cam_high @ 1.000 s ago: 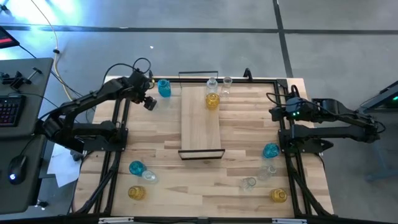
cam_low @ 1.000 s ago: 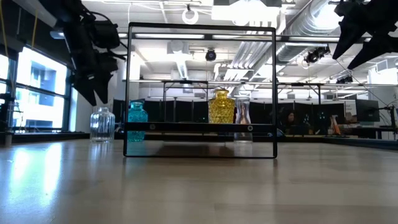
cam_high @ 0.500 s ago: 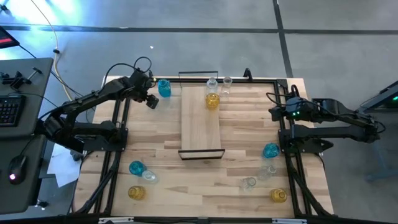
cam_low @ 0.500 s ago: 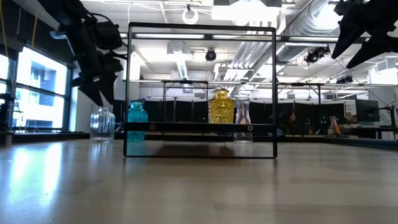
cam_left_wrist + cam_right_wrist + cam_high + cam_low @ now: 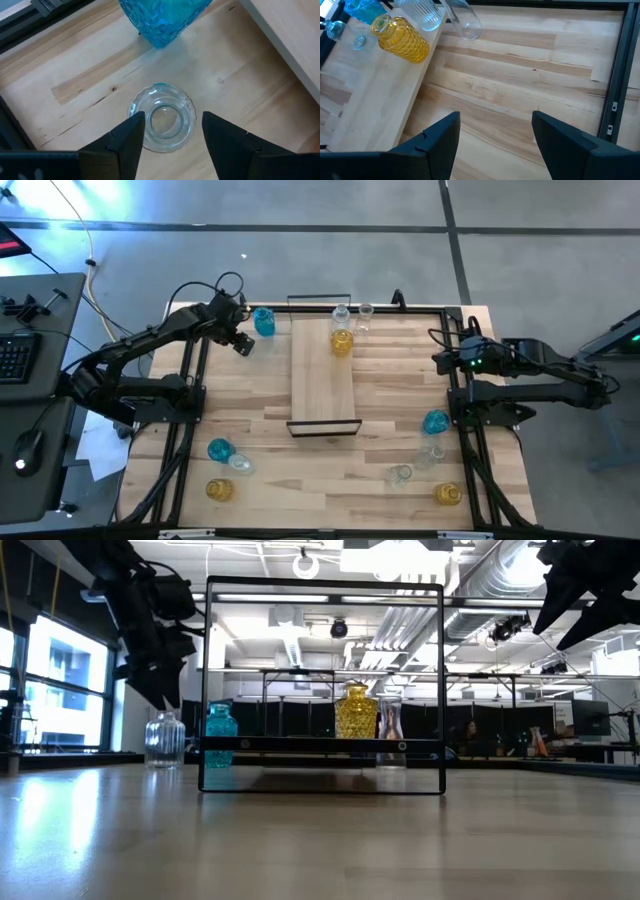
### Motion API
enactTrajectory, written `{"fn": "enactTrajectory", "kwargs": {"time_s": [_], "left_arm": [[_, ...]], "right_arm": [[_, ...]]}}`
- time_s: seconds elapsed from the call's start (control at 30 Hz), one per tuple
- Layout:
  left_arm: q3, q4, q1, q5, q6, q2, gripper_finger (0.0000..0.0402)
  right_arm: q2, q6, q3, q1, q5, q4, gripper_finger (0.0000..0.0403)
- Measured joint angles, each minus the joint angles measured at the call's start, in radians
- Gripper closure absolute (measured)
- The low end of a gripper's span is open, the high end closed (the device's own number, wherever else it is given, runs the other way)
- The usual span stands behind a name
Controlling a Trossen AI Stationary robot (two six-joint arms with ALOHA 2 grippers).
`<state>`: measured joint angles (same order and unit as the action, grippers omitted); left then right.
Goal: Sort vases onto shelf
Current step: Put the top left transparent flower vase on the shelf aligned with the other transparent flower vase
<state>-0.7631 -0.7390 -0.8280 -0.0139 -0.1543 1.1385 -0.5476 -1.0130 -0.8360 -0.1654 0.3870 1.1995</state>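
Note:
My left gripper (image 5: 241, 344) hangs open at the table's far left, pointing steeply down. Its fingers stand on either side of the mouth of a clear vase (image 5: 162, 117), just above it (image 5: 165, 740). That vase rests upright on its base on the table. A teal vase (image 5: 263, 321) stands just beyond it. The light-wood shelf (image 5: 323, 385) lies mid-table, with a yellow vase (image 5: 341, 343) and a clear vase (image 5: 341, 317) standing on its far end. My right gripper (image 5: 495, 135) waits open above the table's right edge.
Another clear vase (image 5: 365, 315) stands on the table beside the shelf's far end. Teal, clear and yellow vases cluster near left (image 5: 219, 449) and near right (image 5: 435, 421). The shelf's black end frame (image 5: 323, 582) rises in the low view.

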Motion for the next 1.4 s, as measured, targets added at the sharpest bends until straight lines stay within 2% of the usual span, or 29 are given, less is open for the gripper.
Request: {"fn": "enactTrajectory", "kwargs": {"time_s": [0.43, 0.67, 1.0, 1.4], "left_arm": [[-0.001, -0.017, 0.000, -0.001, 0.010, -0.001, 0.0138], [0.000, -0.023, 0.000, 0.056, 0.033, 0.000, 0.0135], [0.002, -0.025, 0.011, 0.029, 0.027, 0.001, 0.0135], [0.002, -0.019, 0.054, 0.048, 0.014, 0.001, 0.0135]], "right_arm": [[0.000, 0.000, 0.000, 0.000, 0.000, 0.000, 0.0160], [0.000, 0.000, 0.000, 0.000, -0.001, 0.000, 0.0160], [0.000, 0.000, 0.000, 0.000, -0.001, 0.000, 0.0160], [0.000, 0.000, 0.000, 0.000, -0.001, 0.000, 0.0160]]}}
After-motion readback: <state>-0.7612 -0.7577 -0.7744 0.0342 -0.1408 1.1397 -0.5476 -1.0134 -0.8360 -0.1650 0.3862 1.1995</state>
